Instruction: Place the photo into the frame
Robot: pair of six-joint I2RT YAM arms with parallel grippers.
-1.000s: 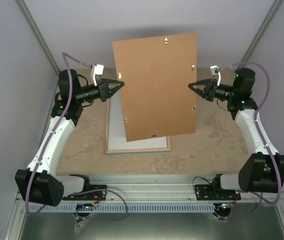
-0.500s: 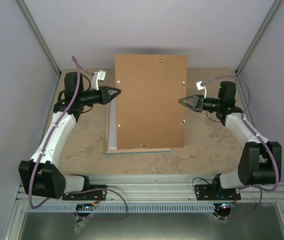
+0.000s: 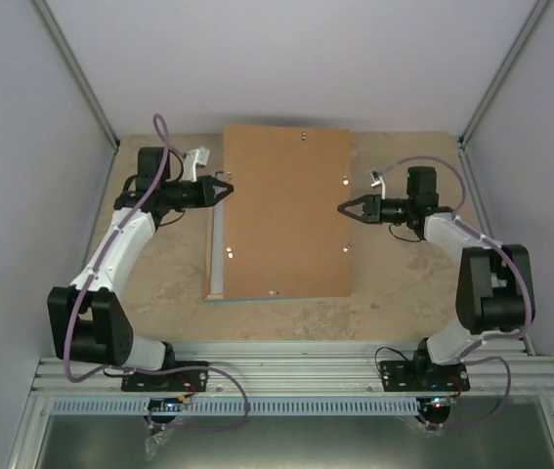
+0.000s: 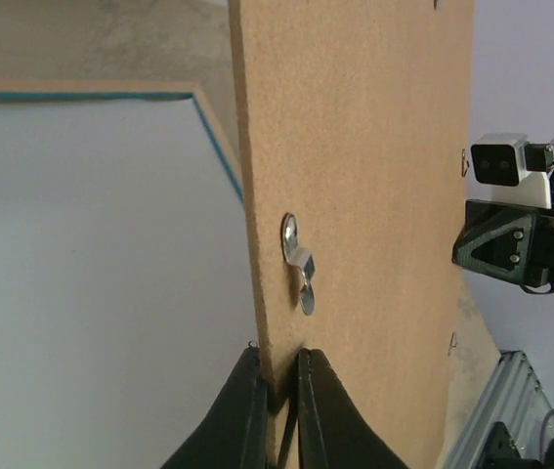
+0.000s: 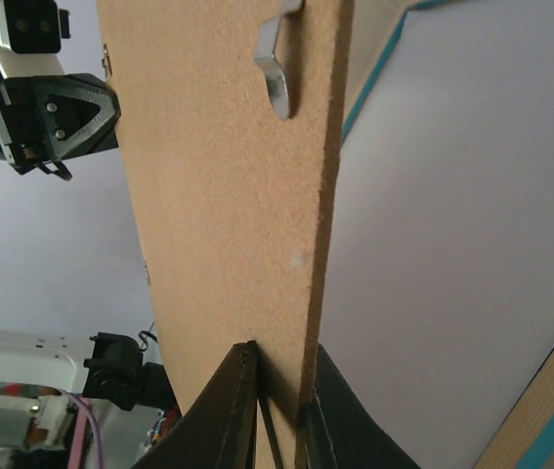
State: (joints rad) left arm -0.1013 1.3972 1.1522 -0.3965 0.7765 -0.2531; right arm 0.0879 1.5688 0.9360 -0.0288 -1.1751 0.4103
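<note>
Two grippers, one backing board [image 3: 281, 210].
Its opposite edges sit clamped in the left gripper [image 3: 226, 186] and right gripper [image 3: 340, 207], over the frame [image 3: 207, 283].

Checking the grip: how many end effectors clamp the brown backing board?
2, both on the brown backing board: left end effector at its left edge, right end effector at its right edge.

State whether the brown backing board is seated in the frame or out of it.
Out. Left claw and right claw pinch the board by its edges, lifted above the frame.
</note>
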